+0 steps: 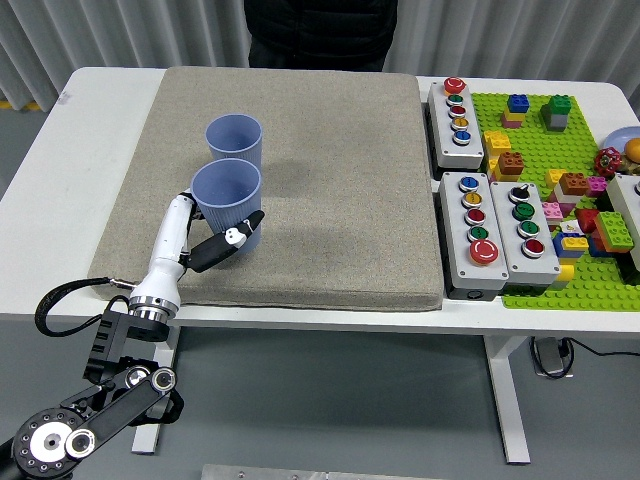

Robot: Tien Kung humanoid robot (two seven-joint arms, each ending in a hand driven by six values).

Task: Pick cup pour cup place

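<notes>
Head view, left hand [222, 243] wrapped round the near blue ribbed plastic cup [227, 205] over the grey felt mat [330, 180], just in front of the second blue cup [234, 147]; probably light and squashy, so best gripped gently mid-wall.

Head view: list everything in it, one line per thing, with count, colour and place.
cups: two, blue, left part of the mat; the near one is held, the far one stands free behind it
mat: one, grey-beige, table centre
table: one, white
button boxes: four, grey, right of the mat
baseplate: one, green, coloured bricks on it, far right
person: one, dark clothing, far side
left hand: one, white and black, fingers around the near cup
</notes>
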